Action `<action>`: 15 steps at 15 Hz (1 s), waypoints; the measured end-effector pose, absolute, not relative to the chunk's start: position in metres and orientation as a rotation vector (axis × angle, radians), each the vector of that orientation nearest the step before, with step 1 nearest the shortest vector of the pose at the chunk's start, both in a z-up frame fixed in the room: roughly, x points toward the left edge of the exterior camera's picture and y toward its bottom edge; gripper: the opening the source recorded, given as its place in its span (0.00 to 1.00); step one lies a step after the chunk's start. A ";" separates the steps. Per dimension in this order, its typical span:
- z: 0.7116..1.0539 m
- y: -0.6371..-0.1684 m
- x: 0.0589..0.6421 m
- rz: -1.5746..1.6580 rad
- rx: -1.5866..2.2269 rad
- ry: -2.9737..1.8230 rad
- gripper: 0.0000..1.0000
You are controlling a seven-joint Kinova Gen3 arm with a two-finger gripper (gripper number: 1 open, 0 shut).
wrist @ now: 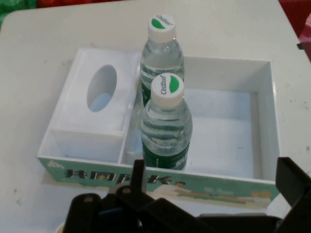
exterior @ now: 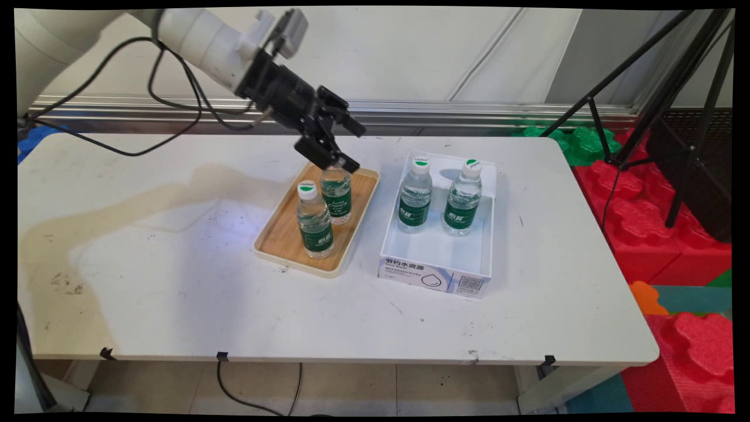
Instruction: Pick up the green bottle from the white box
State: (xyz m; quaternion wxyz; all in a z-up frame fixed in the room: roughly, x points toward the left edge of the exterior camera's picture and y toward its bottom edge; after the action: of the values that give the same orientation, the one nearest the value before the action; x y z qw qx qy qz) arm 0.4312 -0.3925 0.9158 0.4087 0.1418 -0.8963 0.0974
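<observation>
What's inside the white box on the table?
Inside the white cardboard box stand two clear water bottles with green labels. The hand view shows a covered compartment; its contents are hidden.

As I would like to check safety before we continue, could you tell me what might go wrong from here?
The gripper sits right at the top of the far bottle on the wooden tray; a nudge might tip it. The near bottle stands close beside, so it could be knocked over too.

A white table (exterior: pixel 176 305) fills the frame's centre; a pale wall (exterior: pixel 410 53) runs along the top, red foam blocks (exterior: pixel 662 234) and a black tripod (exterior: pixel 691 117) stand at right.
</observation>
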 end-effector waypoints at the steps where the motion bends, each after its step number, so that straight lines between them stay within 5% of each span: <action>1: 0.913 -0.394 0.427 0.243 0.358 -2.263 1.00; 15: 0.853 -0.435 0.354 0.232 0.396 -2.349 1.00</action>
State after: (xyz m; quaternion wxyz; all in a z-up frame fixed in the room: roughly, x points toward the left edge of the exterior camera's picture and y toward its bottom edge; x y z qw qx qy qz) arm 0.3539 -0.4345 0.8531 0.3655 0.1539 -0.9136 0.0903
